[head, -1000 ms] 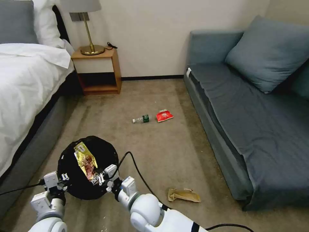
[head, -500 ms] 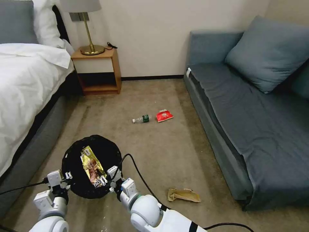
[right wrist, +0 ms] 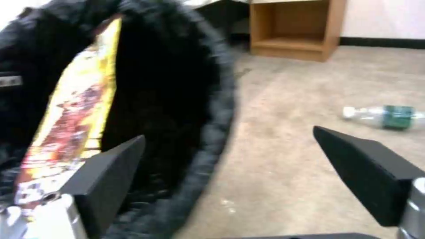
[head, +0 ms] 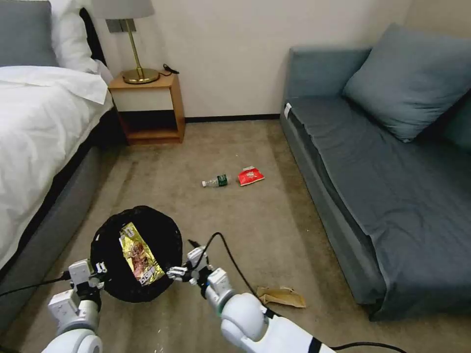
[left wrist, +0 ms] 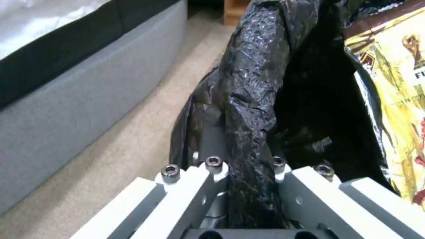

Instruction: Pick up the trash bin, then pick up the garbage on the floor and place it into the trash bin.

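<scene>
From the head camera I have the trash bin [head: 135, 252], lined with its black bag, held up off the carpet [head: 255, 230] low on my left, with the left gripper [head: 95, 274] clamped on its near rim. The gold snack wrapper [head: 140, 255] lies inside the bin. My right gripper [head: 186, 267] sits just beside the bin's right edge, fingers spread and holding nothing. On the carpet, the crumpled tan paper bag [head: 280, 296] lies near my right arm, close to the grey sofa [head: 373, 162]. The clear green-labelled bottle [head: 217, 181] and the red snack packet [head: 250, 175] lie just beside each other farther ahead, between the sofa and the wooden nightstand [head: 149, 105]. The bed [head: 39, 132] runs along my left. On the left wrist camera, the left gripper [left wrist: 248, 186] is closed on a fold of the black bag [left wrist: 252, 109] at the rim, and the wrapper [left wrist: 394, 93] shows inside. On the right wrist camera, the right gripper [right wrist: 230, 156] has its dark fingers [right wrist: 111, 172] wide apart, one at the bin's rim [right wrist: 212, 132], the wrapper [right wrist: 71, 122] within, and the bottle [right wrist: 383, 116] lying on the carpet beyond, with the nightstand [right wrist: 294, 30] behind it.
</scene>
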`<state>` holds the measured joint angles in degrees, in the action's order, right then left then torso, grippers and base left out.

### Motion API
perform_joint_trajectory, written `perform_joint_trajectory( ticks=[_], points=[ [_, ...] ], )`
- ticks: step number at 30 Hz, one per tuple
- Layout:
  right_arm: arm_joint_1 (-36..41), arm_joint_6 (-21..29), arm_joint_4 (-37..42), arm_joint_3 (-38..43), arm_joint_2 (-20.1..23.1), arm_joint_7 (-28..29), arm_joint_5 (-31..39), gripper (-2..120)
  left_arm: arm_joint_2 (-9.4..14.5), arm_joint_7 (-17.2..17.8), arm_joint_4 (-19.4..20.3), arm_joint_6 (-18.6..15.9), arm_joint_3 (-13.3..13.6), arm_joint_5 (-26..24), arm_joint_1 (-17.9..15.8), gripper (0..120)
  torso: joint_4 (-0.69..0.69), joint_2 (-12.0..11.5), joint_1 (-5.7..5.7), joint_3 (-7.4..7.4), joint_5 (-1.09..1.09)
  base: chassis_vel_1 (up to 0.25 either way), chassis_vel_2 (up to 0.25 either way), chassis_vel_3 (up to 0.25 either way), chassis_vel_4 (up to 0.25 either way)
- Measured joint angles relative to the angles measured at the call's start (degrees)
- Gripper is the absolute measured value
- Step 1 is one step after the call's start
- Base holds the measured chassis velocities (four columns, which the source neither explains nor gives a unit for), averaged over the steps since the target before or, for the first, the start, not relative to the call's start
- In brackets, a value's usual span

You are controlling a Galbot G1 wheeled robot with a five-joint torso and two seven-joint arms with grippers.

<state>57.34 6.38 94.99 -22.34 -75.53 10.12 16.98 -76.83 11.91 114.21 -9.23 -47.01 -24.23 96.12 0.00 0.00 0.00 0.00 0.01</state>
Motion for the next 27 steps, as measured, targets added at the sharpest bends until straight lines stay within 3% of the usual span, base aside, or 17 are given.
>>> perform_joint_trajectory(
  ticks=[2,4,6,7,8,9,11,20,27],
  points=[
    [0.2,0.9,0.7,0.8,0.9,-0.6,0.1,99,0.0,0.0,0.0,0.0,0.0,0.0,0.0,3,0.00,0.0,0.00,0.00,0.00,0.000,0.000,0.000,0.000],
    [0.9,7.4,3.4,4.7,4.9,-5.3,-1.1,100,0.1,0.0,-0.1,0.1,-0.1,0.0,0.1,3,-0.01,0.0,0.00,0.00,0.00,0.000,0.000,0.000,0.000],
    [0.9,7.4,3.4,4.7,4.9,-5.3,-1.1,100,0.1,0.0,-0.1,0.1,-0.1,0.0,0.1,3,-0.01,0.0,0.00,0.00,0.00,0.000,0.000,0.000,0.000],
    [1.7,16.1,5.5,9.1,9.1,-13.1,-3.7,100,0.1,0.0,-0.1,0.2,-0.3,-0.1,0.2,3,-0.01,0.0,0.00,0.00,0.00,0.000,0.000,0.000,0.000],
    [1.7,16.1,5.5,9.1,9.1,-13.1,-3.7,100,0.1,0.0,-0.1,0.2,-0.3,-0.1,0.2,3,-0.01,0.0,0.00,0.00,0.00,0.000,0.000,0.000,0.000],
    [2.5,21.6,6.3,11.8,10.9,-18.9,-5.2,100,0.1,0.0,-0.1,0.3,-0.5,-0.2,0.2,3,-0.01,0.0,0.00,0.00,0.01,0.000,0.000,0.000,0.000],
    [3.6,25.8,6.6,14.9,13.0,-25.5,-7.9,100,0.1,0.0,-0.3,0.5,-0.5,-0.2,0.2,3,-0.01,0.0,0.00,0.00,0.00,0.000,0.000,0.000,0.000],
    [6.4,26.3,3.5,18.7,14.8,-29.7,-14.3,100,-0.2,0.0,-1.4,0.8,0.1,-0.1,-0.1,3,0.00,0.0,0.00,0.00,0.00,0.000,0.000,0.000,0.000],
    [7.2,24.0,-3.7,20.1,14.6,-30.9,-21.1,100,-0.1,0.0,-1.3,0.9,0.3,0.0,-0.1,3,0.00,0.0,0.00,0.00,-0.01,0.000,0.000,0.000,0.000]
  ],
)
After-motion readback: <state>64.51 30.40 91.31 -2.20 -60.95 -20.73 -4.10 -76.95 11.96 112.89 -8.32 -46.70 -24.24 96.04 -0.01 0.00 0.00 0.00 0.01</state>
